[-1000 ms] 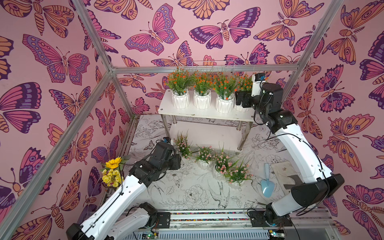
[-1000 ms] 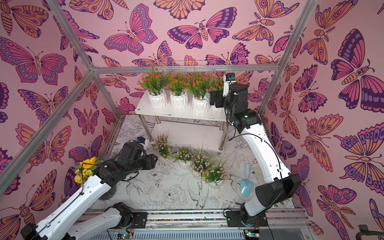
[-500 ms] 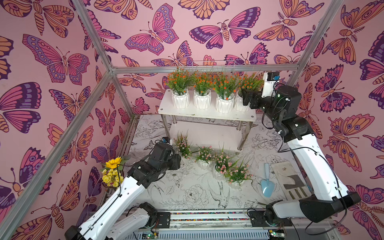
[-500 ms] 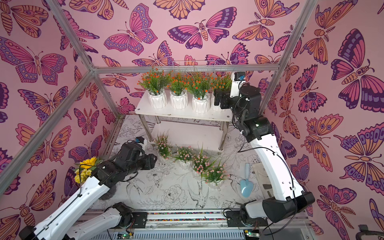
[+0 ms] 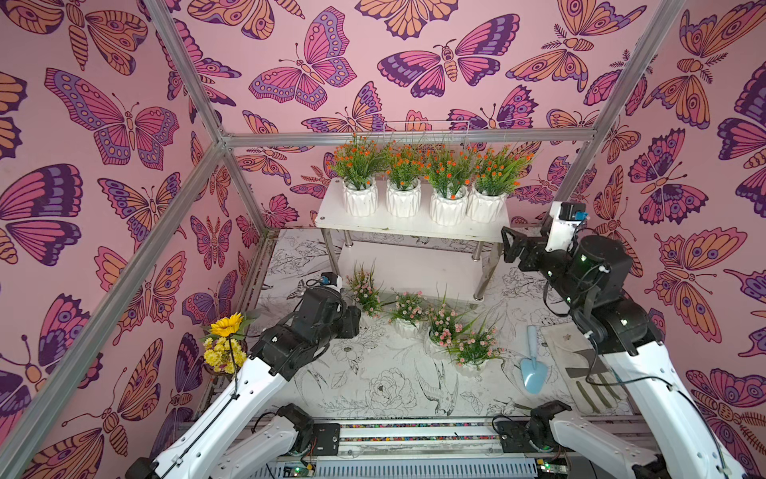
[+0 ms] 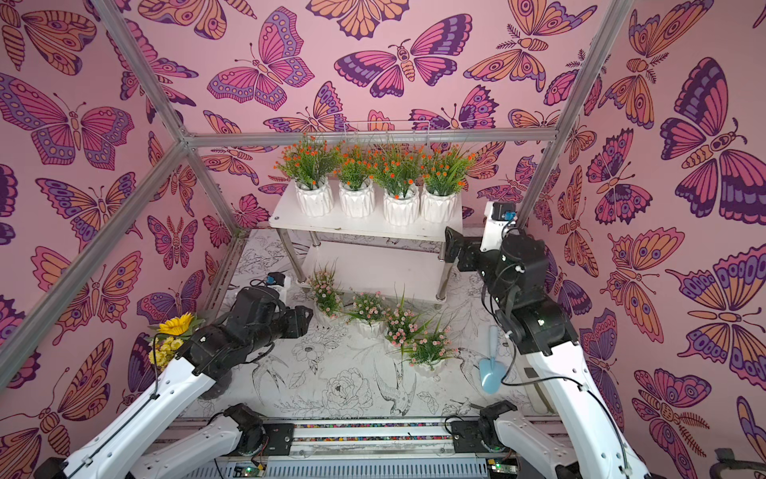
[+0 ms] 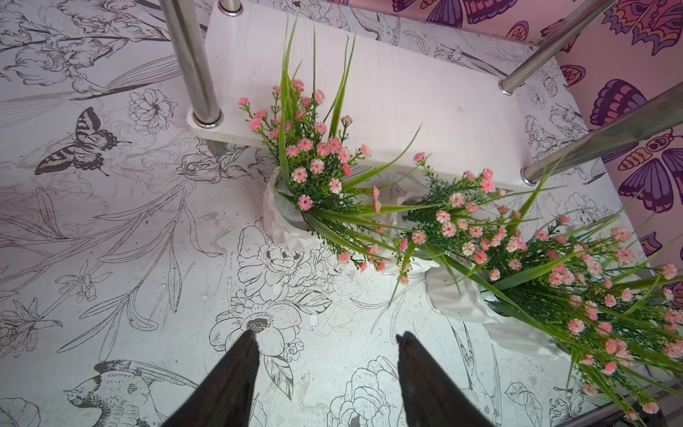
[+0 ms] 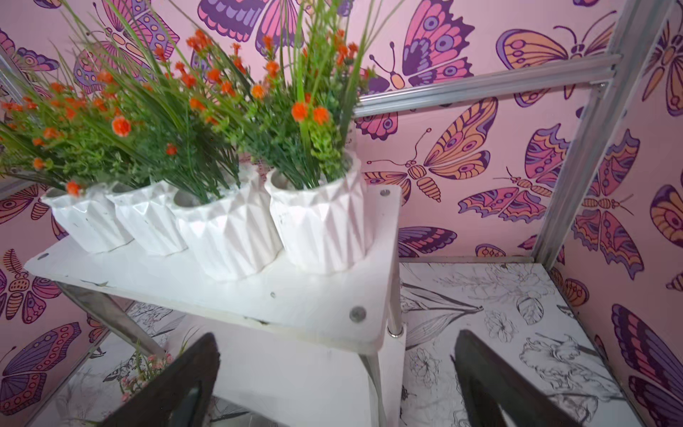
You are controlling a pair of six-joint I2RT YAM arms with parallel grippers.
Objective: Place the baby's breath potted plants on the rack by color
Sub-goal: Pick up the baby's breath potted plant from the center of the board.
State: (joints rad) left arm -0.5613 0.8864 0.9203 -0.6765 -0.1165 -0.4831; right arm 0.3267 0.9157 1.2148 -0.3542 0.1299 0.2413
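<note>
The left arm is stretching forward and low over the table (image 7: 111,240), wrist tipping downward. The left gripper (image 7: 327,334) is hovering with its dark, tapering fingers (image 7: 236,369) parted to a middling width and nothing between them. Just ahead of the fingertips, not touching, the nearest of the four pink-flowered potted plants (image 7: 284,218) is standing on the table. Its white pot is glossy and faceted like folded paper, and its stiff green blades are leaning away from the fingers. The other three pink ones are trailing off to the side in a loose row, their sprigs overlapping. Beyond them the rack's lower board (image 7: 425,92), matte white and bare, is sitting between shiny round metal legs.

The right arm is rising from its base with the elbow bent and the wrist turned toward the end of the rack (image 5: 398,226). The right gripper (image 8: 336,334) is holding its fingers spread wide and empty. The rounded corner of the flat top board (image 8: 295,295) is lying ahead of them, slightly higher. On that board the four orange-flowered potted plants (image 5: 404,199) are standing upright in a tight row, the ribbed pots touching or nearly so. The table's covering is showing black line drawings of flowers and birds.
</note>
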